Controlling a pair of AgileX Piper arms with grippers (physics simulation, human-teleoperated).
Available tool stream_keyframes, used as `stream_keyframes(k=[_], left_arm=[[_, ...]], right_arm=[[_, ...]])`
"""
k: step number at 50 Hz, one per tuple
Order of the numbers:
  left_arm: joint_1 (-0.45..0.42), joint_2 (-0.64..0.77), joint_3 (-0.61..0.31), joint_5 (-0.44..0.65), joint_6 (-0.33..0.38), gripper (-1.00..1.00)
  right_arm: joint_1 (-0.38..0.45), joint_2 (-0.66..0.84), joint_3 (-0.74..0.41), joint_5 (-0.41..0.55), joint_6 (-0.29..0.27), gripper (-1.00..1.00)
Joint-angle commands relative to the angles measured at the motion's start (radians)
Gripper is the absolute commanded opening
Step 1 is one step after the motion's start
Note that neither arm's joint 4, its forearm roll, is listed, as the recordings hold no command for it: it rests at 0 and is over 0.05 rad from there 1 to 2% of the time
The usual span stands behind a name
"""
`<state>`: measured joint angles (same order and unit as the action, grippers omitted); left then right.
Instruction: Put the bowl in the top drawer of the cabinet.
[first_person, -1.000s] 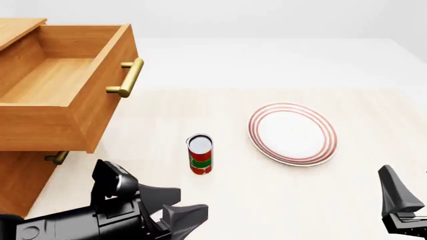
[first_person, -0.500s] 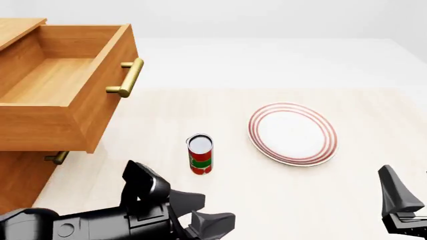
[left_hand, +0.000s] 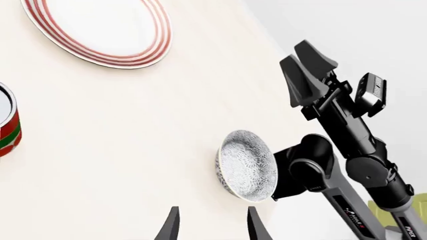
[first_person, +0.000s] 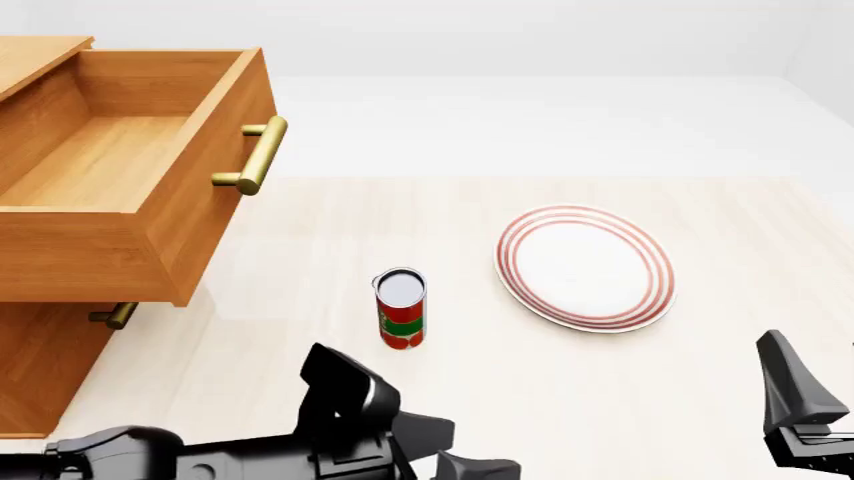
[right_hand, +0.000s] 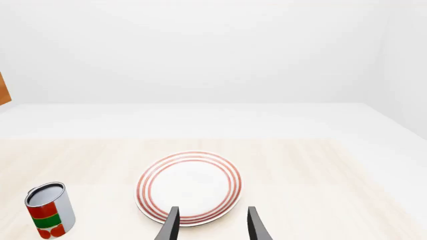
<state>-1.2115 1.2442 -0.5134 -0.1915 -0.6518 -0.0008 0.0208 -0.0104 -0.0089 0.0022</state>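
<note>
The bowl (left_hand: 245, 165), white with a fine dark floral pattern, shows only in the left wrist view, resting on the table beside the right arm's base. It lies outside the front view. My left gripper (left_hand: 210, 227) is open and empty, a short way from the bowl and pointing toward it. In the front view the left gripper (first_person: 454, 455) is low at the near edge. The top drawer (first_person: 160, 240) of the cabinet (first_person: 40, 370) stands pulled out and empty at the far left. My right gripper (right_hand: 212, 225) is open and empty, facing the plate.
A white plate (first_person: 585, 267) with red rings lies right of centre. A red and green can (first_person: 400, 308) stands upright between it and the cabinet. The drawer's brass handle (first_person: 254, 155) juts toward the table. The right arm (left_hand: 347, 130) rises close behind the bowl.
My left arm has swung to the right along the near edge of the table, its gripper moving away from the cabinet. The right arm, can, plate and drawer have not moved.
</note>
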Motion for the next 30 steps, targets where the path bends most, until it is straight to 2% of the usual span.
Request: stream_keyframes(k=[1, 30], left_arm=[[-0.021, 0.042, -0.009, -0.022, -0.039, 1.00], [-0.066, 0.138, -0.083, -0.031, -0.121, 1.00]], right_arm=[[0.000, 0.000, 0.000, 0.000, 0.000, 1.00], [0.000, 0.000, 0.000, 0.000, 0.000, 1.00]])
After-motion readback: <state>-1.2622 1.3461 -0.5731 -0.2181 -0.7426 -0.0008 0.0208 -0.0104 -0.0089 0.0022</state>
